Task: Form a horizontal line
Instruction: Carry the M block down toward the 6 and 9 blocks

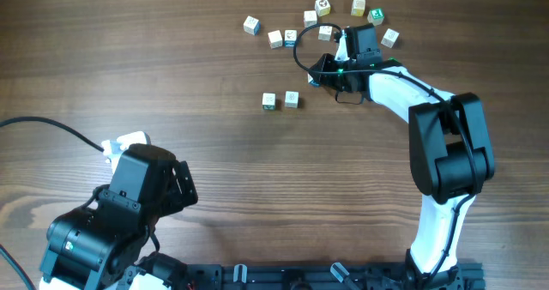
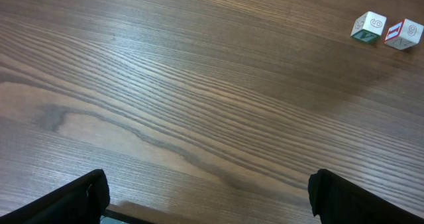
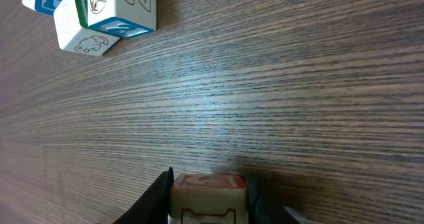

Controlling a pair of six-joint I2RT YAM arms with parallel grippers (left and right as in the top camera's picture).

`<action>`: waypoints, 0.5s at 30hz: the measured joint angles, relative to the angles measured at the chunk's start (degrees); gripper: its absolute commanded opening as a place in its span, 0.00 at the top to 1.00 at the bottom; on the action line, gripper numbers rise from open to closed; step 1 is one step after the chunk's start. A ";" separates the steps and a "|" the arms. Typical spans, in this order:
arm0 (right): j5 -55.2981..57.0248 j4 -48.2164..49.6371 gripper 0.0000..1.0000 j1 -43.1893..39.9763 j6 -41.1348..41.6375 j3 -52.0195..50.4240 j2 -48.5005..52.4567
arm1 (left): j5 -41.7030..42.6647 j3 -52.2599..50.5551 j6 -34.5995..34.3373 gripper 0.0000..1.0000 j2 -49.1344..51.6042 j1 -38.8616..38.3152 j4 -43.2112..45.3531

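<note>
Right gripper (image 3: 209, 199): my jaws were narrowed onto a held cube (image 3: 209, 187), with 1 dark finger against each of its sides.
Held cube: it was pale, with a reddish-brown outline on the face toward my wrist camera. It sat low over the wooden table (image 1: 171, 67), but I could not tell whether it touched the wood.
Task row: the horizontal line (image 1: 271, 101) counted only 2 small white cubes, side by side with a slight gap, on the far half of the table. From my left wrist camera they showed at the top right, 1 with a green mark and 1 with red bars.
Right arm reach: seen from overhead, my right gripper was just to the right of the horizontal line and a little beyond it, apart from both cubes.
Loose cubes (image 1: 250, 25): they lay scattered along the far edge, past my right gripper, some close around it.
Cluster of cubes (image 3: 122, 12): 3 were bunched at the top left of my right wrist view, 1 showing a 2 and a blue face.
Left gripper (image 2: 209, 201): my jaws were spread wide with nothing between them, over bare wood on the near left, well apart from the row.
</note>
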 measured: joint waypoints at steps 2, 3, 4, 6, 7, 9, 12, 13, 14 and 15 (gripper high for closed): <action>1.49 -1.40 0.63 0.13 0.09 0.59 -0.02 | 0.02 0.00 0.02 0.00 0.00 0.00 0.00; 3.10 -2.54 0.60 0.13 0.22 0.94 -0.07 | 0.02 0.00 0.02 0.00 0.00 0.00 0.00; 4.37 -3.54 0.57 0.13 0.26 0.90 -0.07 | 0.02 0.00 0.00 0.00 0.00 0.00 0.00; 7.13 -4.74 0.54 0.07 0.15 1.14 -0.33 | 0.00 0.00 0.00 0.00 0.00 0.00 0.00; 8.41 -5.16 0.54 0.11 0.26 1.25 -0.52 | 0.00 0.00 0.00 0.00 0.00 0.00 0.00; 10.10 -5.70 0.52 0.00 0.22 1.36 -0.70 | 0.02 0.00 0.00 0.00 0.00 0.00 0.00; 11.85 -5.97 0.47 -0.07 0.04 1.42 -0.85 | 0.02 0.00 0.02 0.00 0.00 0.00 0.00; 12.09 -5.95 0.47 -0.09 -0.09 1.44 -0.85 | 0.02 0.00 0.00 0.00 0.00 0.00 -0.02; 12.28 -5.97 0.47 -0.09 -0.20 1.46 -0.87 | 0.00 0.00 0.02 0.00 0.00 0.00 0.00; 12.52 -5.97 0.47 -0.11 -0.24 1.46 -0.87 | 0.00 0.00 0.00 0.00 0.00 0.00 0.00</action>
